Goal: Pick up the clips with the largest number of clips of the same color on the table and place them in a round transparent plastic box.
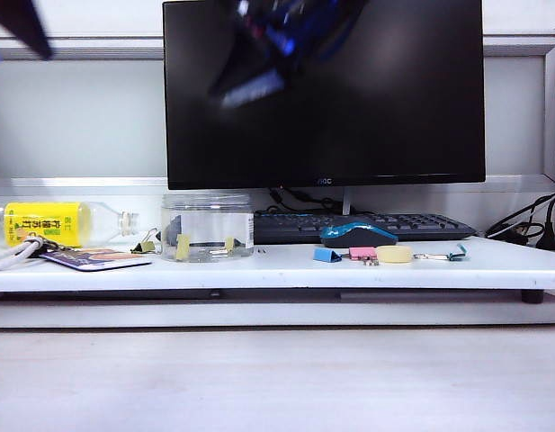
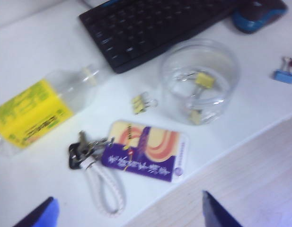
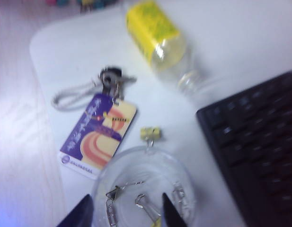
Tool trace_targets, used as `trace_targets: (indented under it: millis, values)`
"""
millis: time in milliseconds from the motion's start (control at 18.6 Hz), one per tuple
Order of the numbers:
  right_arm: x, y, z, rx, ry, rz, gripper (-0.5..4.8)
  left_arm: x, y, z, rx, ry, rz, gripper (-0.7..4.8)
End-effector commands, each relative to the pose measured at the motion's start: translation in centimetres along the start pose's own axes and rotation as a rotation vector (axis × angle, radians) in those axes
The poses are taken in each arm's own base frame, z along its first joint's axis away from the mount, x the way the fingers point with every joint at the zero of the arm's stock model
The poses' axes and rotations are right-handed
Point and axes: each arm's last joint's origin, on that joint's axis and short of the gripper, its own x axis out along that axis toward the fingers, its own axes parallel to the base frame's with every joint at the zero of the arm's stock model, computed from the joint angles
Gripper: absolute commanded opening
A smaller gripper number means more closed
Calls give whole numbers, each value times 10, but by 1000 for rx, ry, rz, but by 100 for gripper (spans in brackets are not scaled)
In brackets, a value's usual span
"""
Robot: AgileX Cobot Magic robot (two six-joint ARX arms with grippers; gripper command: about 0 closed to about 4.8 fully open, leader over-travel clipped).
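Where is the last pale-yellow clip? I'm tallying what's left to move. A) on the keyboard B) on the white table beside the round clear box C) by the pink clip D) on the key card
B: one pale-yellow clip lies on the table just outside the round transparent box, between it and the bottle; other clips already sit inside.

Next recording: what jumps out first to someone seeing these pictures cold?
The big black monitor fills the back, with a blurred arm crossing it. Below, the round transparent plastic box already holds pale-yellow binder clips, and one more pale-yellow clip lies just outside, between it and the yellow-labelled clear bottle. The right end effector hangs open over the box; the left end effector is open nearer the table's front edge.
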Motion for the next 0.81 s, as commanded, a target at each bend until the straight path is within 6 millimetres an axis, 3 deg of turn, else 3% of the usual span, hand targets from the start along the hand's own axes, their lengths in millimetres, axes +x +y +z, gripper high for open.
trace_targets:
  millis: [54, 215, 807]
  values:
    - [-33, 14, 21, -56, -70, -55, 185, -4, 20, -3, -54, -47, -87, 403]
    - [-62, 27, 32, -78, -70, -154, 186, 1, 26, -4, -74, -38, -112, 404]
    - [-132, 67, 49, -123, -111, -283, 185, 11, 28, -2, -81, -47, -140, 404]
